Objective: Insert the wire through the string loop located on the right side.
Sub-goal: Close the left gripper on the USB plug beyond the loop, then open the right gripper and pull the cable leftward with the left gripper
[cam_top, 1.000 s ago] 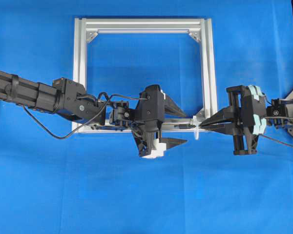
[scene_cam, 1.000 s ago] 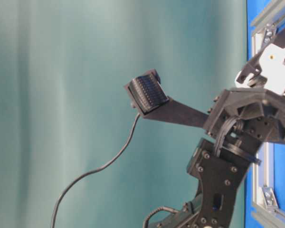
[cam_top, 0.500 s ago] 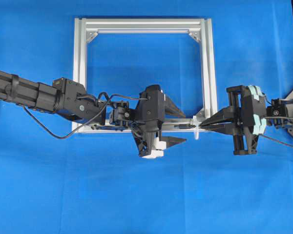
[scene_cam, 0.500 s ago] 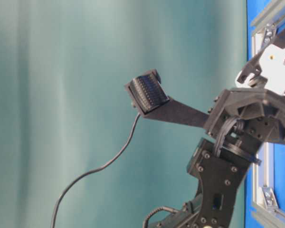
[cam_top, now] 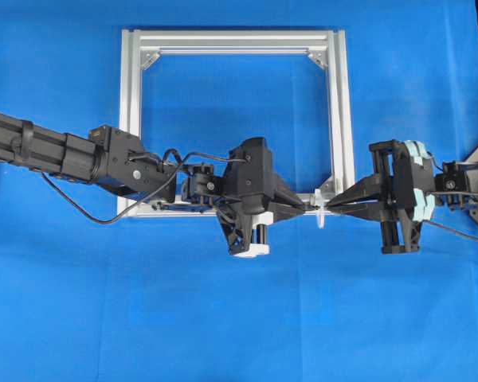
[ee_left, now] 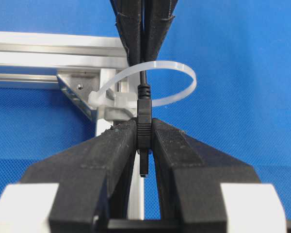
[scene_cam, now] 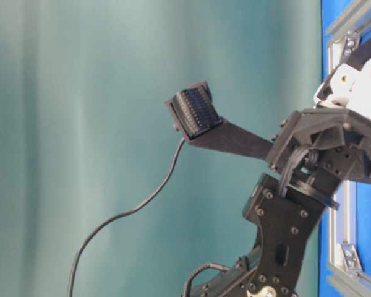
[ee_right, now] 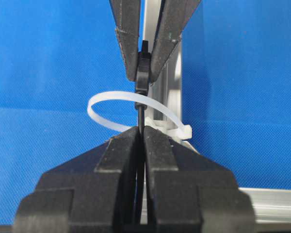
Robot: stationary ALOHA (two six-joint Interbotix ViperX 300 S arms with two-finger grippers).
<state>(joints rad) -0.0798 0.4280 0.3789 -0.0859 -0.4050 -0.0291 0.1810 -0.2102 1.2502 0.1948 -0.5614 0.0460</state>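
Note:
The wire (ee_left: 143, 121) is a thin black cable with a thicker plug tip, and it runs through the white string loop (ee_left: 182, 68) at the frame's lower right corner. My left gripper (ee_left: 143, 130) is shut on the plug tip on the near side of the loop. From the far side my right gripper (ee_right: 141, 131) is shut on the thin wire (ee_right: 140, 114), just short of the loop (ee_right: 116, 93). In the overhead view the left gripper (cam_top: 303, 208) and right gripper (cam_top: 332, 208) meet tip to tip at the loop (cam_top: 321, 215).
The silver aluminium frame (cam_top: 231, 40) lies flat on the blue cloth, and the loop hangs from its lower right corner bracket (ee_left: 75, 90). The left arm (cam_top: 64, 155) crosses the frame's lower left corner. In the table-level view a thin black cable (scene_cam: 130, 213) hangs below a ribbed black pad (scene_cam: 195, 111).
My left gripper's jaws, wide open a second ago, have closed onto the wire's plug tip. The right gripper has stayed shut on the wire in the same place.

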